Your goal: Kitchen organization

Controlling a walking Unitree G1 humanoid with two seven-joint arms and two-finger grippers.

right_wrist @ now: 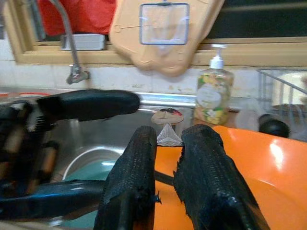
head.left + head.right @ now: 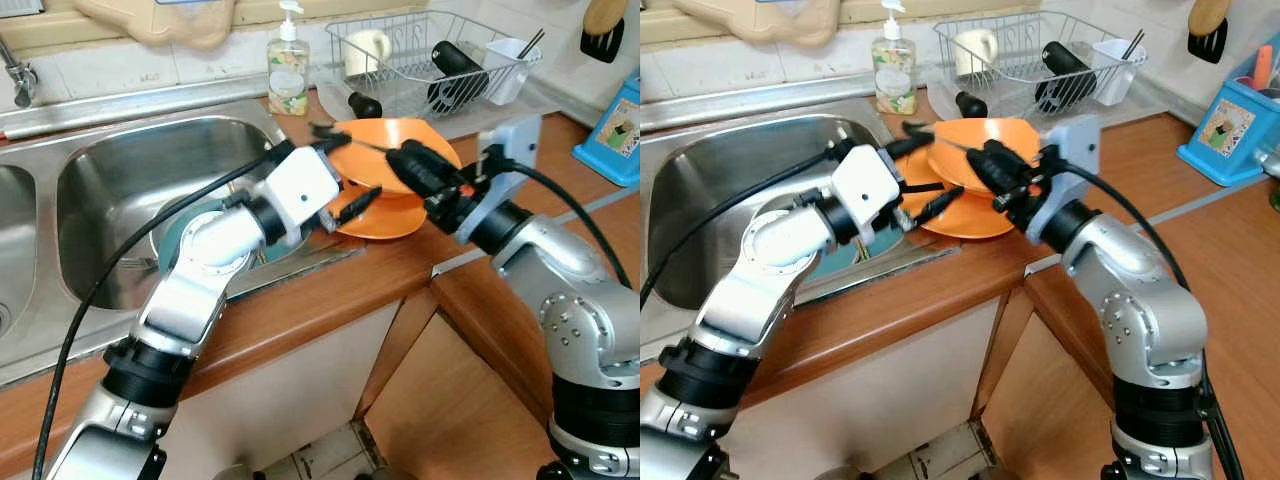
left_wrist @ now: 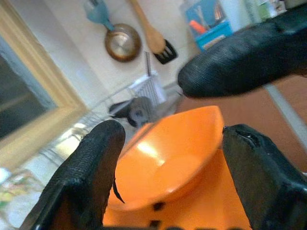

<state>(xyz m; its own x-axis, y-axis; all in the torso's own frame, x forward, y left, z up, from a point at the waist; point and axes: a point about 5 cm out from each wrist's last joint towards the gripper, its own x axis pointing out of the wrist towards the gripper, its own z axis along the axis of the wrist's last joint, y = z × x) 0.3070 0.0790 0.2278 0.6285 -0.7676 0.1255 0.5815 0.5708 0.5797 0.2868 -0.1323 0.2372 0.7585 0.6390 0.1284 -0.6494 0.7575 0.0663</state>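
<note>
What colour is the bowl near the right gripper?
Orange bowl, clearest in the left wrist view, near the right gripper.

Crowded around orange plates [image 2: 392,165] on desk [image 2: 330,295]: dish rack [image 2: 430,60] just behind at 12 o'clock, soap bottle [image 2: 288,65] at 11, sink basin [image 2: 130,200] at 9. Open desk at 3 o'clock, toward blue box [image 2: 612,135].

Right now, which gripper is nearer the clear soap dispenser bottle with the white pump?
Left. The left gripper reaches over the orange plates on the sink side, just below the clear soap dispenser bottle. The right gripper clamps a thin metal utensil, farther toward the dish rack.
</note>
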